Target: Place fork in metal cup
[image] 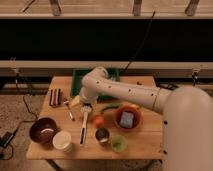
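Wooden table (148, 142) with fork (69, 110), metal cup (102, 135)

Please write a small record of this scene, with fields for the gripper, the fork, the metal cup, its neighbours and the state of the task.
gripper: open, low over the table's left half, just right of the fork
fork: lies flat on the table, left of the white utensil
metal cup: upright near the front edge
neighbours: white cup on its left, green cup on its right
task state: fork not yet in the metal cup
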